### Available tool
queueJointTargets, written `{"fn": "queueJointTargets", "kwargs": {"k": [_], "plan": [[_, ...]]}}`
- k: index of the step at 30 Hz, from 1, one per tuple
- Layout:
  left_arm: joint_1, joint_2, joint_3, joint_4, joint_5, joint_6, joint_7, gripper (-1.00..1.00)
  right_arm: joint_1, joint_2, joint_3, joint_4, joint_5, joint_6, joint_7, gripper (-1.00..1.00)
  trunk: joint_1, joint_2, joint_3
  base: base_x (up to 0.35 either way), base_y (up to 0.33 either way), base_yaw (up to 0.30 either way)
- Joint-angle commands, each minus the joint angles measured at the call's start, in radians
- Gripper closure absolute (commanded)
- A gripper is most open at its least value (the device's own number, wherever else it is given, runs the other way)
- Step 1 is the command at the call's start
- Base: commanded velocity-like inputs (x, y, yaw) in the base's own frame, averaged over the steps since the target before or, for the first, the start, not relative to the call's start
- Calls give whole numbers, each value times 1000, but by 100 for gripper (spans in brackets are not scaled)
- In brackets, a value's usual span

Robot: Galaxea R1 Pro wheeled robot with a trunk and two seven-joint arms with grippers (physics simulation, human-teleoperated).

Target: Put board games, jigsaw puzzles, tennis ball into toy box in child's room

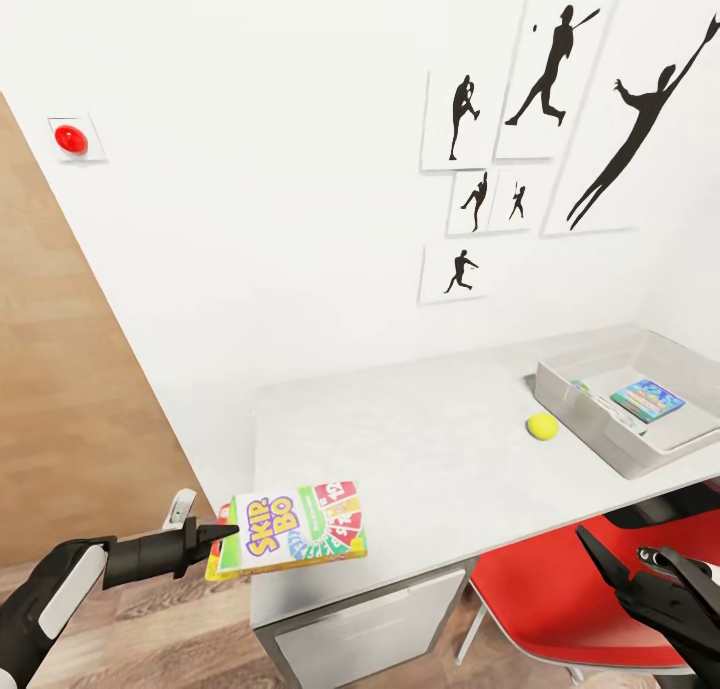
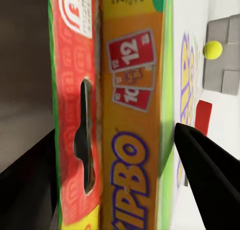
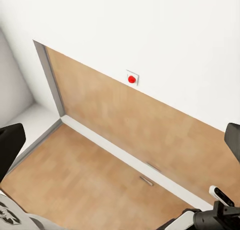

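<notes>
Head view: left gripper [image 1: 222, 534] clamps the board games [image 1: 290, 541] at the table's [image 1: 420, 459] near-left corner edge
Right gripper [image 1: 640, 579]: spread wide — empty; wooden door and white wall between
Far right: tennis ball [image 1: 542, 426] beside toy box [image 1: 600, 424]

Yellow-green tennis ball [image 1: 542, 426], pale grey toy box [image 1: 585, 409], red chair [image 1: 560, 599].

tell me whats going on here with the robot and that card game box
The robot's left end effector is shut on a Skip-Bo game box, holding it at the near corner of the pale table. Farther along the table sits the grey toy box, which already has a colourful box inside, with the tennis ball lying on the tabletop beside it. The right end effector is open and empty, over a red chair.
</notes>
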State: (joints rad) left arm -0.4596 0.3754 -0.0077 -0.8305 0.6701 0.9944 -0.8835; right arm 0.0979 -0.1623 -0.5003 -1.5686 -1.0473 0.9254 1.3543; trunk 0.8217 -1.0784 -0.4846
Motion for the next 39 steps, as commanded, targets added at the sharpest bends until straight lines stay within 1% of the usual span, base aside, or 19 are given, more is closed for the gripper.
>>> {"fn": "queueJointTargets", "kwargs": {"k": [1, 3, 34, 36, 37, 39], "plan": [[-1, 1, -1, 1, -12, -3, -5, 100, 0, 0, 0, -1, -5, 7, -1, -100, 0, -1, -1, 0, 0, 0], [-1, 1, 0, 1, -12, -2, -5, 100, 0, 0, 0, -1, -5, 7, -1, -100, 0, -1, -1, 0, 0, 0], [-2, 5, -1, 1, -6, 0, -7, 100, 0, -1, 0, 0, 4, 1, -8, -100, -119, 216, 96, 0, 0, 0], [-2, 6, -1, 1, -5, 0, -16, 100, 0, -1, 0, 0, 4, 2, -11, -100, -126, 230, 103, 0, 0, 0], [-2, 7, -1, 1, -4, 0, -30, 100, 0, -2, 0, 1, 4, 5, -15, -100, -130, 237, 106, 0, 0, 0], [-2, 7, -2, 1, -8, -1, -79, 100, 0, -1, 0, 1, 4, 11, -33, -100, -138, 251, 112, 0, 0, 0]]}}
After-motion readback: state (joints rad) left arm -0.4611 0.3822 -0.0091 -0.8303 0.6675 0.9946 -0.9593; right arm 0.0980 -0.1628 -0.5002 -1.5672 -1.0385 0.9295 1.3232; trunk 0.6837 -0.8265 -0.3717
